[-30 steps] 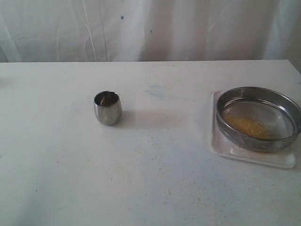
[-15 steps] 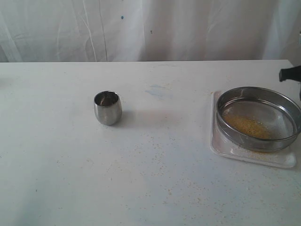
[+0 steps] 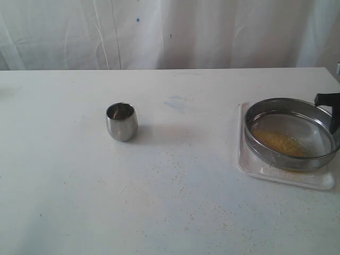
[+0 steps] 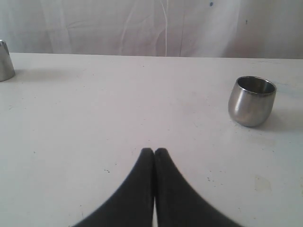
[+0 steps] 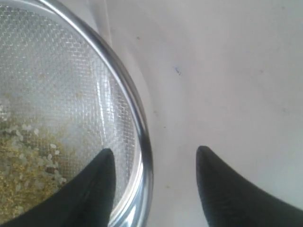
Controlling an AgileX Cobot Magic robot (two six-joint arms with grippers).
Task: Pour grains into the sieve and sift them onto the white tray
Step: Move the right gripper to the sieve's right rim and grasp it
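Note:
The sieve (image 3: 276, 101) rests on the white tray (image 3: 281, 179) at the right of the table. A golden patch of grains (image 3: 279, 142) lies on its mesh. My right gripper (image 3: 333, 113) comes in at the right edge, by the sieve's far right rim. In the right wrist view the gripper (image 5: 154, 156) is open and straddles the sieve rim (image 5: 135, 106): one finger is over the mesh near the grains (image 5: 23, 165), the other outside it. My left gripper (image 4: 154, 152) is shut on nothing above bare table, well short of the small steel cup (image 4: 252, 100).
The steel cup (image 3: 121, 121) stands upright left of the table's middle. Loose grains are scattered over the tabletop (image 3: 180, 191) in front. Part of another steel object (image 4: 4, 61) shows at the edge of the left wrist view. White curtains hang behind the table.
The right gripper has come into view at the right edge, dropped down to the sieve's rim, and its jaws have opened. The cup, sieve and tray have not moved.

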